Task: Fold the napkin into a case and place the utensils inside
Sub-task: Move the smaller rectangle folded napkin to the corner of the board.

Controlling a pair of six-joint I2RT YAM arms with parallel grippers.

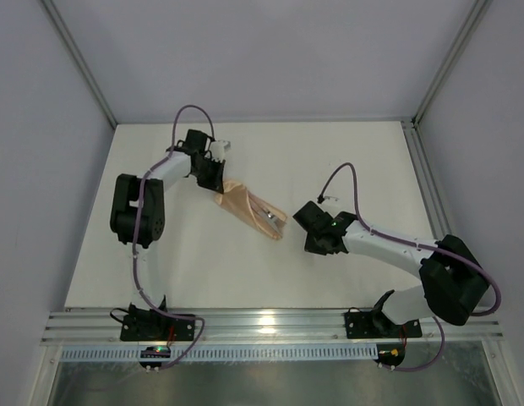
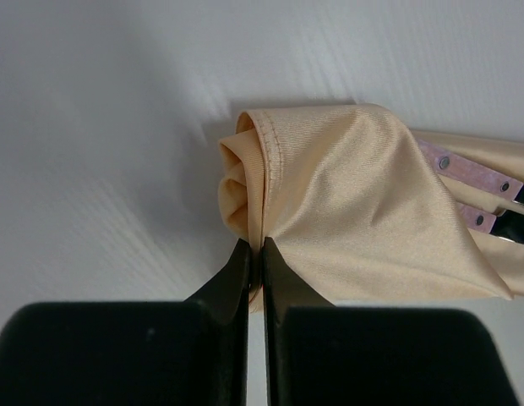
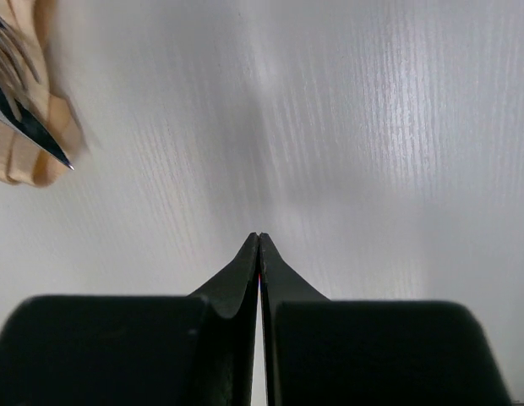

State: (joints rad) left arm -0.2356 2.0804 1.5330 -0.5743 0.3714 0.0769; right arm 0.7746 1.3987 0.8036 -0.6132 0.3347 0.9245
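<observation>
At ten o'clock on the case [image 1: 248,208], my left claw [image 2: 254,249] is clamping closed on it, risking spilling the utensils [image 2: 470,170].

The right tool [image 3: 259,241] is closed above the white table [image 3: 372,127], utensils [image 3: 34,131] poking from the case [image 3: 21,165] upper left.

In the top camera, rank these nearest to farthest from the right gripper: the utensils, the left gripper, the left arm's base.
1. utensils, just left of the right gripper, in the case.
2. left gripper, up-left, pinching the case's far end.
3. left arm's base, near left edge.
</observation>
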